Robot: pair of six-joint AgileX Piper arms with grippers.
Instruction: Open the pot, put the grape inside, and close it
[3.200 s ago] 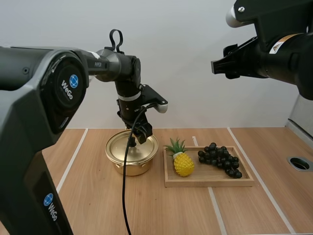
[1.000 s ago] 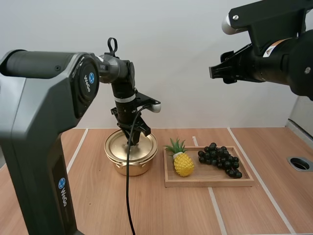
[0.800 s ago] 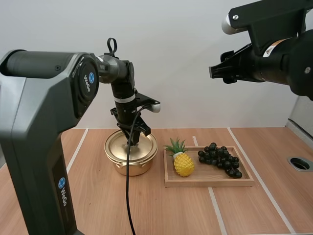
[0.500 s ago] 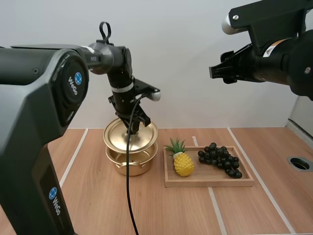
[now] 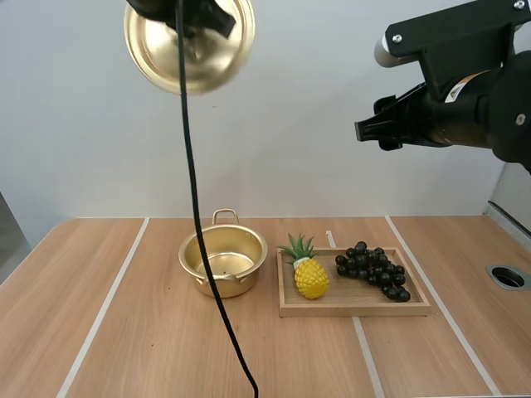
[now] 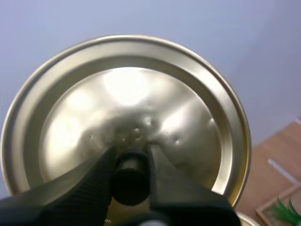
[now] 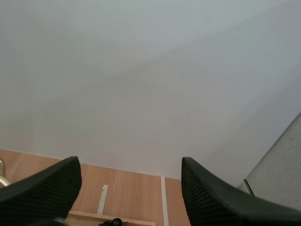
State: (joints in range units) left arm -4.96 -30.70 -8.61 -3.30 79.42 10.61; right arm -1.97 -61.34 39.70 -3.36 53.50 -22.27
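Left jaws pinch round, seemingly brass lid (image 6: 188, 117).

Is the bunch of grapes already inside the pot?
No, the grapes lie on the wooden tray beside the open pot.

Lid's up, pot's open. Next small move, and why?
Probably lower the right gripper toward the grapes on the tray. It is open and high up, the pot is uncovered, and the left gripper holds the lid well clear overhead.
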